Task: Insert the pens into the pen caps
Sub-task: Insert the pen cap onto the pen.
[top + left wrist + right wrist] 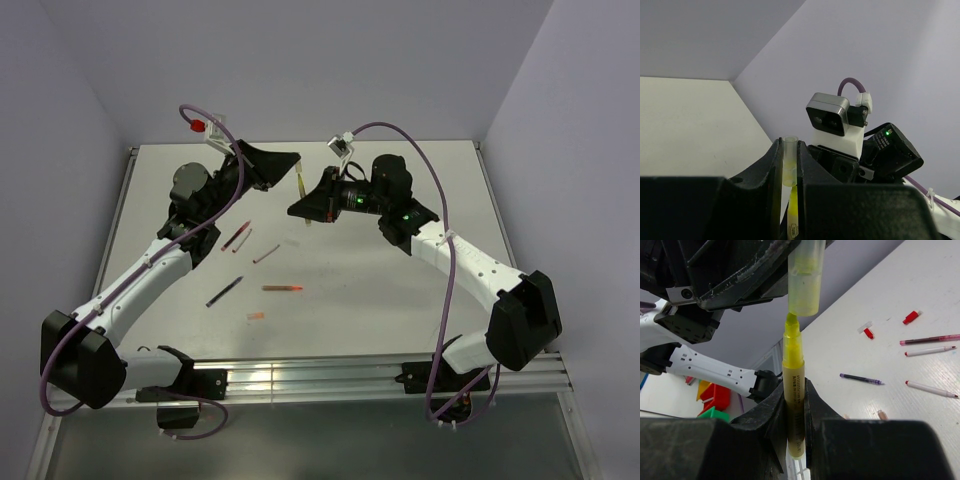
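My right gripper (794, 386) is shut on an olive-yellow pen (793, 410), held upright with its yellow tip pointing up. My left gripper (789, 146) is shut on a pale clear cap (790, 162). In the right wrist view the cap (804, 280) hangs directly above the pen, whose tip just reaches the cap's mouth. In the top view both grippers meet above the table's far middle, the left (290, 163) and the right (298, 207), with the pen (301, 188) between them. The pen also shows under the cap in the left wrist view (792, 210).
Loose pens lie on the table: a dark red one (236, 236), a pale one (266, 253), a black one (224, 291), an orange one (283, 288). A small cap (256, 316) lies near them. Two red caps (910, 317) (867, 332) lie farther off. A red cable plug (197, 126) hangs at the back left.
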Robot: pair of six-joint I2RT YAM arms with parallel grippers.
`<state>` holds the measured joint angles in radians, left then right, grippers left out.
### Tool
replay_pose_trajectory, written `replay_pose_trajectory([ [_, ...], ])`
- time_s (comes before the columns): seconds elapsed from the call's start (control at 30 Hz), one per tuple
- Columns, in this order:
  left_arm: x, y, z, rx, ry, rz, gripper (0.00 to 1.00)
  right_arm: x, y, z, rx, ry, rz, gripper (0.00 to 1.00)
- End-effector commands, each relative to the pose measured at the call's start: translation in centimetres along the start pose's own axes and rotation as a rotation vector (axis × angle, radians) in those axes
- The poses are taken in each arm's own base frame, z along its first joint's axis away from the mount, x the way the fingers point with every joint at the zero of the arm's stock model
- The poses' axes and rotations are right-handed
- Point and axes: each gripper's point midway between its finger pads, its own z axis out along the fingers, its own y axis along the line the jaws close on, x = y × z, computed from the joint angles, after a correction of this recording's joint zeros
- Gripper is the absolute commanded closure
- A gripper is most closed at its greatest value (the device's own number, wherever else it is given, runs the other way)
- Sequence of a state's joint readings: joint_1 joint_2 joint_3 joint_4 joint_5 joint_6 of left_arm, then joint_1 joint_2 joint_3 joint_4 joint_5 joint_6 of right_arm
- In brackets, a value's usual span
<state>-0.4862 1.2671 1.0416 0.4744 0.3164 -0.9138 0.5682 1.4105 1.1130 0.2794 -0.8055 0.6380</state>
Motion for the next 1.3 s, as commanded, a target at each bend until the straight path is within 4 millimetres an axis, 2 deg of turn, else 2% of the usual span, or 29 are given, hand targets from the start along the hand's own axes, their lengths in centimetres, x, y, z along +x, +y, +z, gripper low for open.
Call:
replay_pose_trajectory([
  [0.0,-1.1,-2.3,-0.5,0.066,-0.035,0.028,1.0,-2.4,1.3,0.0,-0.022,-0.045,-0.062,1.0],
  [0.73,0.0,-2.7,-0.6,0.08,0.004,0.026,1.0,-3.0,0.5,-0.2,0.006,-0.059,-0.058,1.0],
  [0.93,1.3,-3.5,-0.9,0.108,0.04,0.027,1.0,-3.7,0.1,-0.4,0.032,-0.085,-0.061,1.0],
  [1.27,3.2,-6.0,-3.7,0.237,0.065,0.045,1.0,-4.5,-0.5,-1.3,0.095,-0.149,-0.121,1.0],
])
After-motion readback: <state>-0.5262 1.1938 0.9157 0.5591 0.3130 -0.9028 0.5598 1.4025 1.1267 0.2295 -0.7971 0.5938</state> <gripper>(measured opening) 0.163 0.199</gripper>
